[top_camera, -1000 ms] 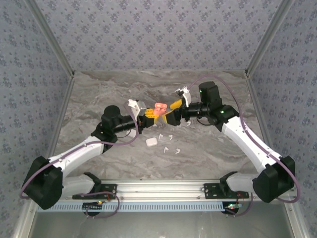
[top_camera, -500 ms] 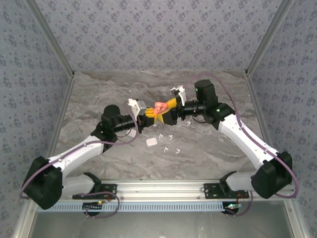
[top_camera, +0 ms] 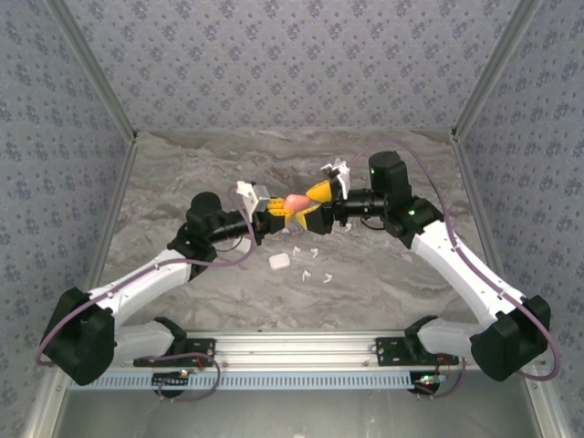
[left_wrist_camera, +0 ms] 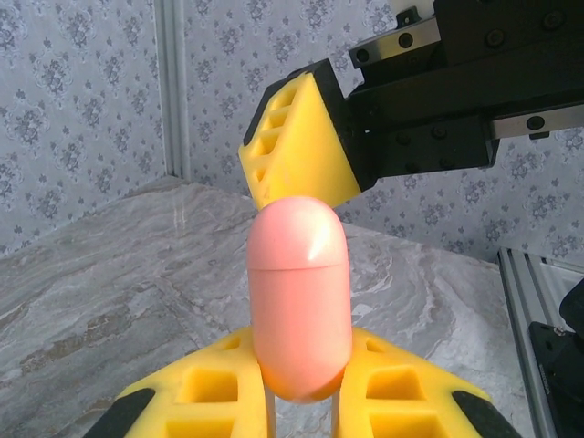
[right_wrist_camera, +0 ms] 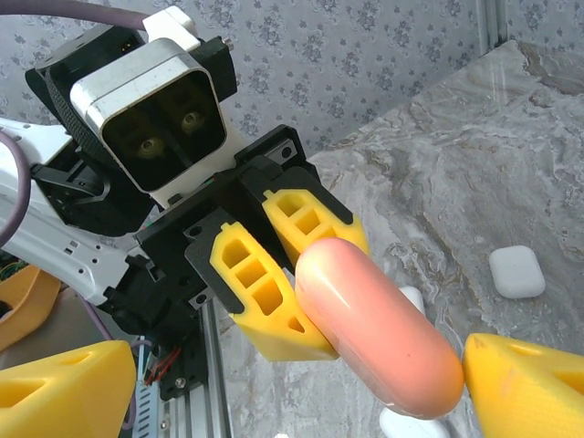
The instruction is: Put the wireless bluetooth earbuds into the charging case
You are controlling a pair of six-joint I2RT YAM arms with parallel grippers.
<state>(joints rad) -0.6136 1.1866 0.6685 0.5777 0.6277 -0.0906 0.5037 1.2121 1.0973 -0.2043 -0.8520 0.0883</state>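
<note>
Pink charging case (top_camera: 295, 201), lid shut (seam visible), raised in mid-air, white earbuds (top_camera: 306, 272) scattered beneath

I can read no writing, label, brand, number or sign anywhere in my views.

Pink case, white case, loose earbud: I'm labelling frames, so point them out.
pink case (left_wrist_camera: 299, 301), left wrist view, its lower shell.
white case (top_camera: 279, 260), top external view, its top face.
loose earbud (top_camera: 326, 276), top external view, its body.
</note>
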